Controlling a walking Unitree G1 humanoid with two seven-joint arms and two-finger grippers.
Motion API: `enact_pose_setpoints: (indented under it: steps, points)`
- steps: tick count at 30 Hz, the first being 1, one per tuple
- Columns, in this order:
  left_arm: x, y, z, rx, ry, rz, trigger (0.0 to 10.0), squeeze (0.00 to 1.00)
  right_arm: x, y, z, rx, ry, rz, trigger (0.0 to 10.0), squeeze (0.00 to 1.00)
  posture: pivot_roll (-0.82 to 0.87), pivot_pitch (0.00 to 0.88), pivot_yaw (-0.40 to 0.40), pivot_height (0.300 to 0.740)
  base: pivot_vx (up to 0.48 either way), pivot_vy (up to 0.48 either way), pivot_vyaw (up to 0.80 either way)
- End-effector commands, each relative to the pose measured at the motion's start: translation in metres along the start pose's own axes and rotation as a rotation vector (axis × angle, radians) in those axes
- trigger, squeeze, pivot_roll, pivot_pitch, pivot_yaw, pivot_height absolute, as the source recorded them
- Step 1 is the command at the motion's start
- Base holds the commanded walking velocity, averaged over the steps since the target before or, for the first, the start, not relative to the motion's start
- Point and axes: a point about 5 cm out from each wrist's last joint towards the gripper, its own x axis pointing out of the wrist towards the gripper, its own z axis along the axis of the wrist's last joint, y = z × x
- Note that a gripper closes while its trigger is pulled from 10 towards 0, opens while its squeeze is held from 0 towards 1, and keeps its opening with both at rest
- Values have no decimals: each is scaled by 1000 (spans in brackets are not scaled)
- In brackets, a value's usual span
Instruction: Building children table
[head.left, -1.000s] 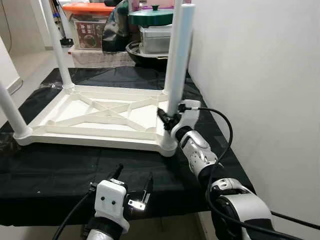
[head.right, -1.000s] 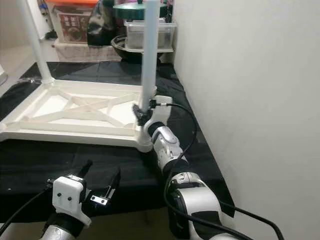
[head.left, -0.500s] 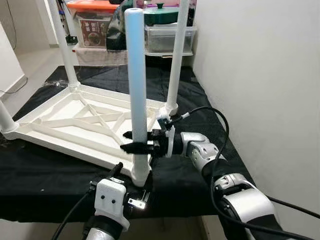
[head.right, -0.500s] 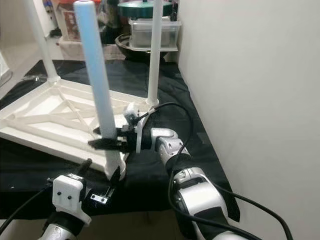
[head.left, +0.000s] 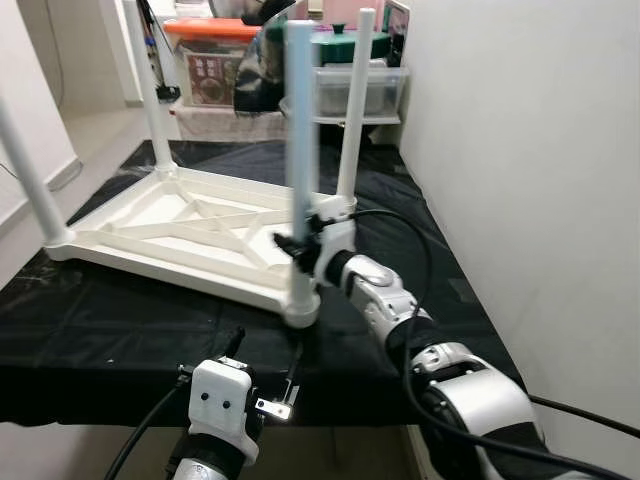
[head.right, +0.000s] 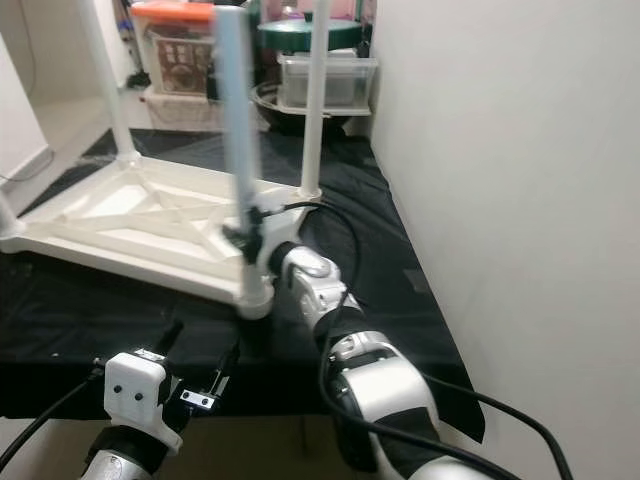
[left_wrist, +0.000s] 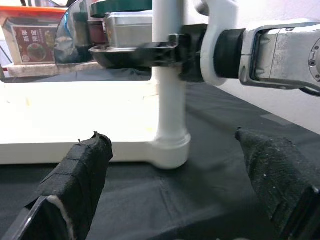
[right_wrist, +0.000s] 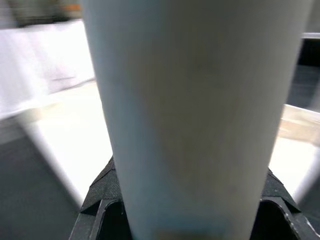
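Table: white plastic children's table (head.left: 190, 235) lies upside down on the black cloth, its ribbed underside facing up, with a cross brace in the middle.
Near leg: a white leg (head.left: 300, 180) stands upright in the corner socket nearest the robot, at the table's right front corner; blurred in the eye views.
Other legs: one (head.left: 347, 110) stands at the far right corner, one (head.left: 150, 90) at the far left, one (head.left: 30, 180) at the near left; all upright.
Right gripper: the right gripper (head.left: 295, 245) reaches forward from the silver arm, jaws clamped on the near leg low down, just above the socket; in the right wrist view the leg (right_wrist: 195, 115) sits between the black fingers (right_wrist: 100, 200).
Left gripper: the left gripper (head.left: 265, 365) hovers low at the cloth's front edge, just before the near corner, jaws apart and holding nothing; in the left wrist view its fingers (left_wrist: 80, 170) flank the socket without touching it.
Worktop: a black cloth (head.left: 120, 330) covers the worktop, wrinkled, hanging over the front edge.
Wall: a plain white wall (head.left: 530, 150) runs along the right side, close to the cloth.
Background: beyond the table stand a clear box (head.left: 360, 90) with a green lid (head.left: 350, 45) on top, and an orange-lidded bin (head.left: 215, 65).
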Motion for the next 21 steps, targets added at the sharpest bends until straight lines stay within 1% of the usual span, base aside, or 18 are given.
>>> enact_pose_setpoints:
  steps: [1, 3, 5, 6, 7, 8, 9, 10, 11, 12, 13, 15, 16, 17, 18, 19, 20, 21]
  points:
    - [-1, 0, -3, 2, 13, 4, 10000, 0, -8, -28, -9, 89, 12, -259, 0, 0, 65, 0, -61, 740, 0, 0, 0]
    - [-1, 0, -4, 2, 15, 1, 10000, 0, -21, -47, -22, 136, 24, -541, 0, 0, 65, 0, -61, 740, 0, 0, 0]
    - [-1, 0, -4, 2, 15, 1, 10000, 0, -21, -47, -22, 136, 24, -541, 0, 0, 65, 0, -61, 740, 0, 0, 0]
    - [-1, 0, -4, 2, 16, 0, 10000, 0, -23, -44, -29, 158, 38, -594, 0, 0, 62, 0, -55, 740, 0, 0, 0]
    - [-1, 0, -4, 2, 16, 0, 10000, 0, -23, -44, -29, 158, 38, -594, 0, 0, 62, 0, -55, 740, 0, 0, 0]
    - [-1, 0, -4, 2, 17, -1, 10000, 0, -23, -35, -34, 188, 49, -597, 0, 0, 61, 0, -57, 740, 0, 0, 0]
    - [-1, 0, -5, 2, 18, -1, 10000, 0, -19, -23, -35, 192, 48, -557, 9412, 0, 61, 0, -57, 740, 0, 0, 0]
    - [-1, 0, -5, 2, 18, -1, 10000, 0, -19, -23, -35, 192, 48, -557, 9412, 0, 61, 0, -57, 740, 0, 0, 0]
    - [-1, 0, -5, 2, 18, -1, 10000, 0, -16, -13, -34, 205, 46, -503, 10000, 0, 61, 0, -58, 740, 0, 0, 0]
    - [-1, 0, -5, 2, 18, -2, 10000, 0, -13, -5, -32, 204, 32, -449, 10000, 1000, 61, 0, -58, 740, 0, 0, 0]
    - [-1, 0, -5, 2, 18, -2, 10000, 0, -13, -5, -32, 204, 32, -449, 10000, 1000, 61, 0, -58, 740, 0, 0, 0]
    - [-1, 0, -6, 3, 18, 0, 10000, 0, -7, 9, -22, 234, -41, -291, 10000, 1000, 64, 0, -59, 740, 0, 0, 0]
    - [-1, 0, -6, 3, 18, 0, 10000, 0, -7, 9, -22, 234, -41, -291, 10000, 1000, 64, 0, -59, 740, 0, 0, 0]
    - [-2, 0, -5, 4, 18, 0, 10000, 0, -4, 13, -16, 245, -76, -224, 10000, 1000, 64, 0, -59, 740, 0, 0, 0]
    - [-2, 0, -5, 4, 17, -1, 10000, 0, -3, 17, -9, 272, -112, -163, 10000, 0, 64, 0, -59, 740, 0, 0, 0]
    - [-2, 0, -5, 4, 17, -1, 10000, 0, -3, 17, -9, 272, -112, -163, 10000, 0, 64, 0, -59, 740, 0, 0, 0]
    - [-2, 0, -6, 4, 18, -1, 10000, 0, -1, 23, -3, 304, -138, -38, 10000, 0, 63, 0, -54, 740, 0, 0, 0]
    - [-2, 0, -6, 4, 18, -1, 10000, 0, -1, 23, -3, 304, -138, -38, 10000, 0, 63, 0, -54, 740, 0, 0, 0]
